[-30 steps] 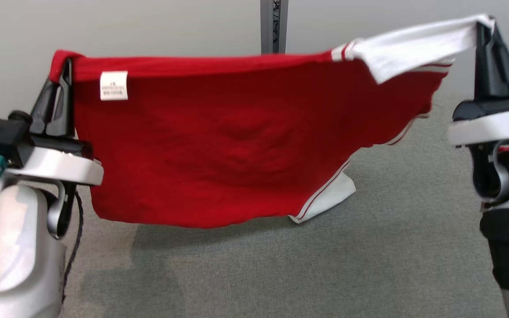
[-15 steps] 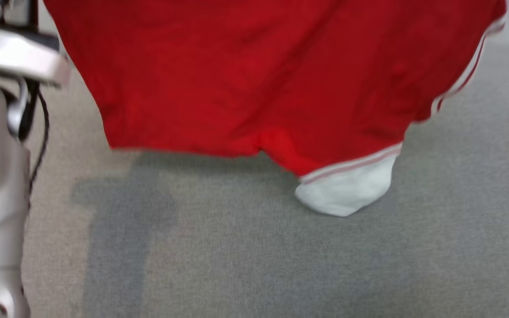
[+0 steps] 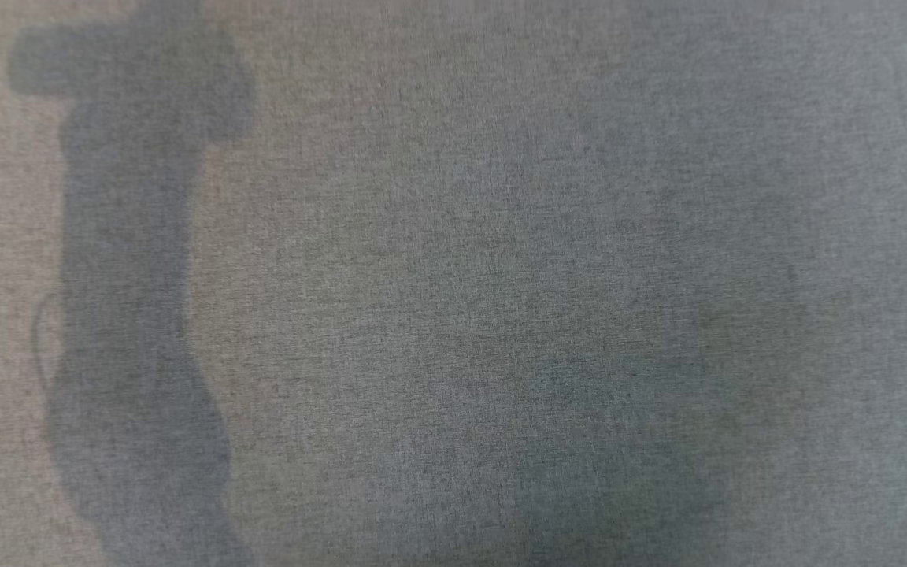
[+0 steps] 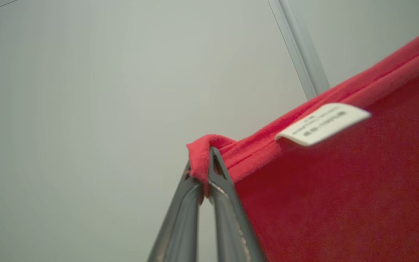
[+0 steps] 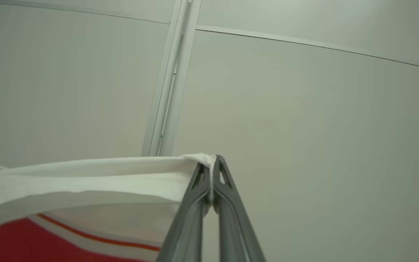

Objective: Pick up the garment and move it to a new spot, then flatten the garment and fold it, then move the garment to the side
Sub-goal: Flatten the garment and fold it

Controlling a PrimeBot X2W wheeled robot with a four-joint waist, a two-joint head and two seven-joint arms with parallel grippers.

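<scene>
In the left wrist view my left gripper (image 4: 206,160) is shut on a red corner of the garment (image 4: 340,189), whose hem runs up to the right with a white label (image 4: 322,123) sewn on it. In the right wrist view my right gripper (image 5: 212,167) is shut on the garment's white sleeve end (image 5: 86,178); the white cloth stretches left, with red-striped trim and red body (image 5: 20,243) below. The garment hangs taut between both grippers in front of a pale wall.
The head view looks straight down at grey carpet (image 3: 501,276), with a dark arm-shaped shadow (image 3: 131,276) on its left side. Behind the garment stand pale wall panels with a vertical metal post (image 5: 169,80).
The head camera has tilted downward: the garment and both arms slid up and out of its picture, leaving carpet and shadow. Both grips stay shut.
</scene>
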